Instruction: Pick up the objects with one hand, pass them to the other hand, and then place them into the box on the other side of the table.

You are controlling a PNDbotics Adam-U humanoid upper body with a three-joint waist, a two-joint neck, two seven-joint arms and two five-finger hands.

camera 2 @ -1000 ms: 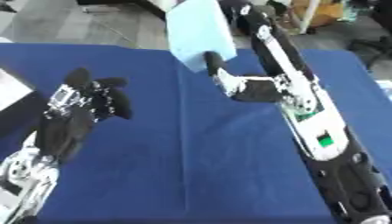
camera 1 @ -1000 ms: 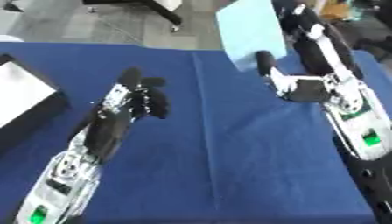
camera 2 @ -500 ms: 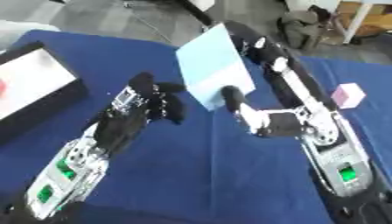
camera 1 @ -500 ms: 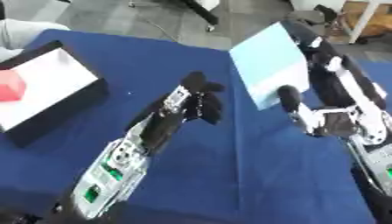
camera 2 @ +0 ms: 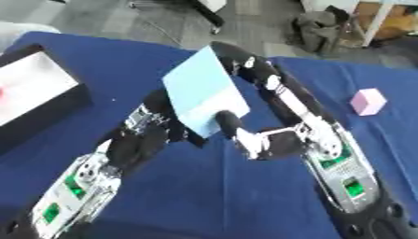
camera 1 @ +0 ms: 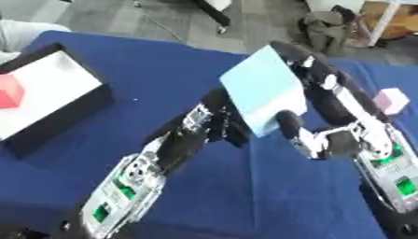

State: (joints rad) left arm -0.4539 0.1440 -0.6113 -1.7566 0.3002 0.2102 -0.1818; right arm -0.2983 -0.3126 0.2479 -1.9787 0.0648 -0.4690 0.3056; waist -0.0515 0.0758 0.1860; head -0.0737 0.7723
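My right hand [camera 1: 330, 100] is holding a large light blue cube [camera 1: 261, 91], thumb under its lower edge and fingers over its top. It holds the block tilted in the air above the middle of the blue table [camera 1: 269, 196]. My left hand [camera 1: 214, 120] reaches up from the lower left and sits against the block's lower left edge, fingers relaxed and not closed round it. At the far left stands a black box [camera 1: 51, 127] with a white inside, holding a red cube [camera 1: 8, 91].
A small pink cube [camera 2: 367, 101] lies on the table at the right, beyond my right arm. The table's far edge runs along the top, with grey floor and chair legs behind it.
The camera has shifted, bringing the black box further into view. My left hand has moved across to meet the blue block, which my right hand has brought toward the middle.
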